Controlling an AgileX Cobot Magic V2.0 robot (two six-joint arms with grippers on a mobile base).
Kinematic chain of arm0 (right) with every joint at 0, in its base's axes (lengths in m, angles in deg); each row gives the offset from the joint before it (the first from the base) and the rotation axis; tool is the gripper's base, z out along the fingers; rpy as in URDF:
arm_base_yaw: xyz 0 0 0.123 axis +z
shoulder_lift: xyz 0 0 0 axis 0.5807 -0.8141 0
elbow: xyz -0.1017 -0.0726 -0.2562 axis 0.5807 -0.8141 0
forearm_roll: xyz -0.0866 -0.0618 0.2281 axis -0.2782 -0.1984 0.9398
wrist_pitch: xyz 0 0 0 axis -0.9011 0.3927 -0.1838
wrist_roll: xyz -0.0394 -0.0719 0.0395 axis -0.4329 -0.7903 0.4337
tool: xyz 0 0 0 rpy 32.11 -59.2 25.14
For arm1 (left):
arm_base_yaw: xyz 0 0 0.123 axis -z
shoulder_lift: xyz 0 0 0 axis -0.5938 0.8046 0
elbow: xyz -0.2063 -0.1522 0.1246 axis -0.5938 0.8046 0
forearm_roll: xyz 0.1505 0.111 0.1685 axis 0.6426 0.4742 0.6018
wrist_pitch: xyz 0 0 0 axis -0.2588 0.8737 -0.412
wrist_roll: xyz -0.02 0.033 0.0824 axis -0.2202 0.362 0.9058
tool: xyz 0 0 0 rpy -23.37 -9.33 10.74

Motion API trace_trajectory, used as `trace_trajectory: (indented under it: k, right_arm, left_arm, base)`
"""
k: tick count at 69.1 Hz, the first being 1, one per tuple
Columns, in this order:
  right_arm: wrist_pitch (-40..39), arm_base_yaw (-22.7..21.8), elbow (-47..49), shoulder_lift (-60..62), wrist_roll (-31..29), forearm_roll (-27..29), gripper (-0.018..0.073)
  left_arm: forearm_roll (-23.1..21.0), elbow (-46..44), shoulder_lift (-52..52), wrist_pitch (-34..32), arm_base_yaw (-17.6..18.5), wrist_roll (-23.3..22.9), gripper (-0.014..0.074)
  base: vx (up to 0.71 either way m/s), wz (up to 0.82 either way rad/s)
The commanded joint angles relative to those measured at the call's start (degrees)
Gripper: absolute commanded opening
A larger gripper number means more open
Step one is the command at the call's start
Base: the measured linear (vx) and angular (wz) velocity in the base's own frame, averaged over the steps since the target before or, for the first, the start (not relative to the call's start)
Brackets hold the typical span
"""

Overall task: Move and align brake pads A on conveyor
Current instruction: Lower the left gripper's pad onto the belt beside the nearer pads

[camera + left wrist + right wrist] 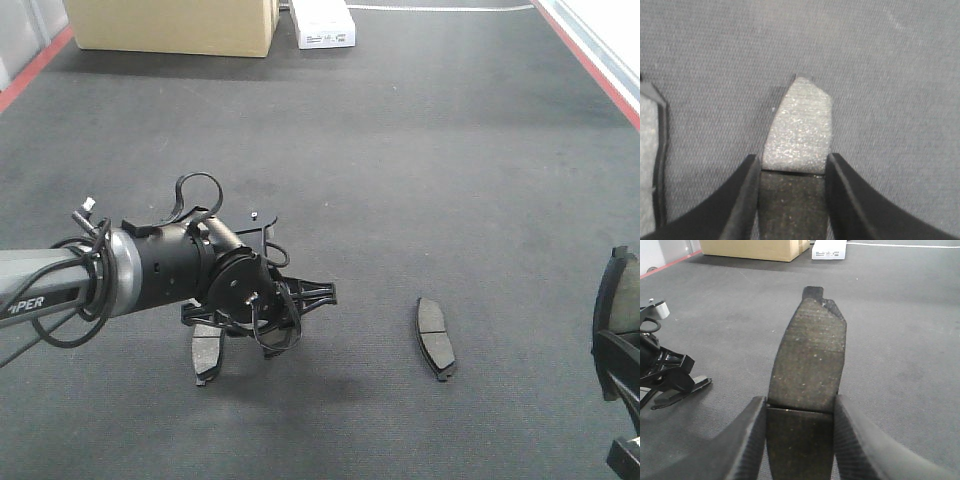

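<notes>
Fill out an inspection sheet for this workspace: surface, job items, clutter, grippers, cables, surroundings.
Surface: conveyor, dark felt-like belt with red edge strips.
Job's things: one brake pad lies flat alone on the belt; another pad sits under the left arm; each gripper holds one more.
Clutter: cardboard box and white box at the belt's far end.
Grippers: left gripper shut on a pad; right gripper shut on a pad.
Cables: black cables looped around the left wrist.
Surroundings: pale surfaces past the belt's red edges.
</notes>
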Motion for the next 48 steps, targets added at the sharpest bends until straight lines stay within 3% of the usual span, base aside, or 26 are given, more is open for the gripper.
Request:
trace_trajectory:
  k: [1, 26, 48]
  right_arm:
    - [-4.99, -0.09, 2.02, -0.2, -0.31, -1.13, 0.0003]
    - [-5.08, -0.09, 2.02, -0.2, -0.31, -1.13, 0.0003]
    - [-5.02, -0.09, 2.02, -0.2, -0.31, -1.13, 0.0003]
  left_arm:
    - [-0.62, -1.6, -2.83, -0.28, 0.76, 0.06, 0.0197]
    - [-1.2, -1.6, -2.83, 2.61, 1.89, 0.06, 0.0216]
    - [-1.97, -1.6, -2.83, 3.44, 2.89, 0.13, 0.0308]
  base:
    - [0.0, 0.0]
    - [0.0, 0.0]
    - [0.0, 0.0]
